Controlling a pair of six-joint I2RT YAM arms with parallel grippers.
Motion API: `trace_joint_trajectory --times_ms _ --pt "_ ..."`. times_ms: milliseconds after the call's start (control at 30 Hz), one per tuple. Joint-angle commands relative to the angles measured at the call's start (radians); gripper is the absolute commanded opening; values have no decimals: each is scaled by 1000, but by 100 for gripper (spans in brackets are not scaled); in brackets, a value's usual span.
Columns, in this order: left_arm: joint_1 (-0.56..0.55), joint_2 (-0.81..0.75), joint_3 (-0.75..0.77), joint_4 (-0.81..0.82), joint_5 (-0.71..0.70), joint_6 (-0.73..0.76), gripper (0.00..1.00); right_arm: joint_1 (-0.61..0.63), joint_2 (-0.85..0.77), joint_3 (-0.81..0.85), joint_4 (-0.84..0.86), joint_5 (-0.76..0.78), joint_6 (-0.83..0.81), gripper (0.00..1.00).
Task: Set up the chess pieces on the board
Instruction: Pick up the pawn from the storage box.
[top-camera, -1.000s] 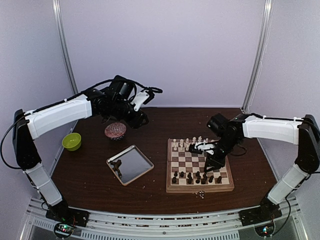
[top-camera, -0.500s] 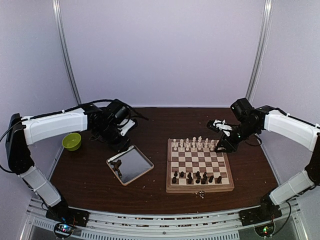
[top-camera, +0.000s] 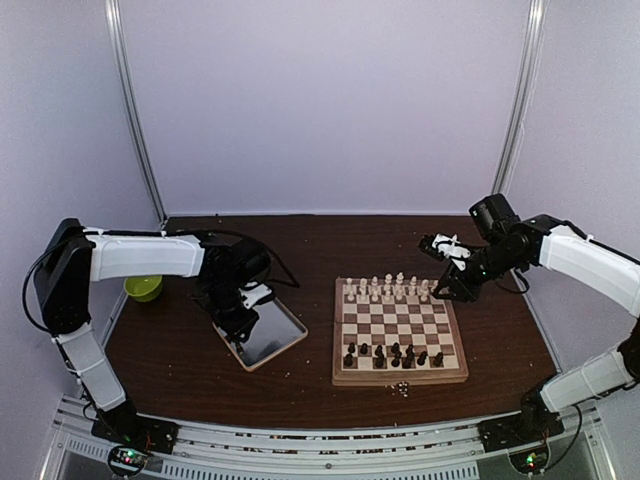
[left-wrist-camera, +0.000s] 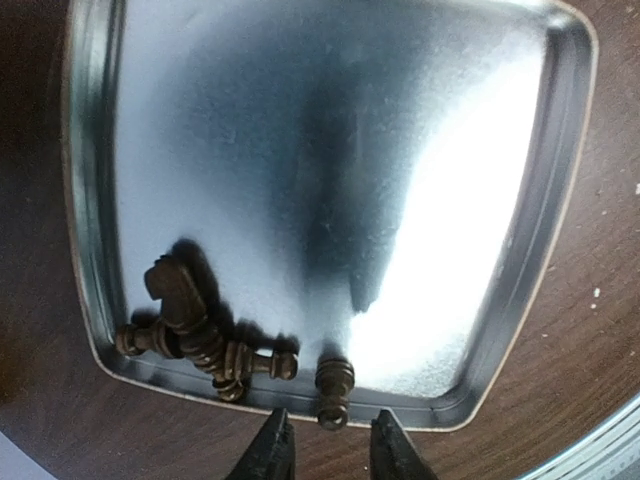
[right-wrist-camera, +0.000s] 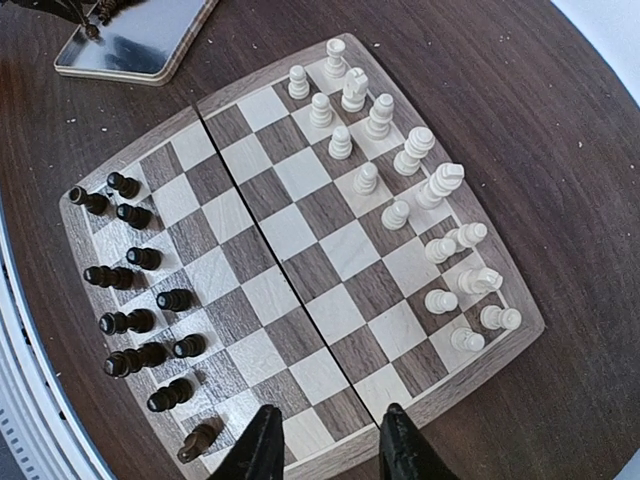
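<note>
The dark pieces (top-camera: 393, 353) stand on the near two rows of the board (top-camera: 400, 378). These rows have gaps, so I judge this side is not complete.

The missing ones lie in the tray (left-wrist-camera: 92, 200), which is left of the board. A small heap (left-wrist-camera: 190, 330) is in one corner, and a single piece (left-wrist-camera: 333, 388) lies on its side just beside it, against the rim. My left gripper (left-wrist-camera: 330, 455) hangs low over that corner, I think because the single piece is the easiest to take alone. Its jaws are narrow, one on each side of the piece's end. I see no contact, so nothing is held. The small gap also helps not to disturb the heap.

On the far rows the cream pieces (right-wrist-camera: 400, 185) stand in order. My right gripper (right-wrist-camera: 325, 450) hovers high by the far right corner of the board, partly open and empty. Probably it is there to leave the way free for the left arm.
</note>
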Motion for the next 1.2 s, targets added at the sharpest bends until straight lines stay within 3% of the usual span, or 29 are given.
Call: trace_joint_trajectory --times_ms 0,667,967,1167 --pt "-5 42 25 -13 9 24 31 -4 -27 -30 35 55 -13 35" --pt "-9 80 -26 -14 8 24 26 -4 9 -21 31 56 -13 35" --pt "-22 98 -7 -24 28 27 13 -4 18 -18 27 55 -16 35" --pt "-25 59 93 -9 145 26 10 -4 17 -21 29 59 -15 35"
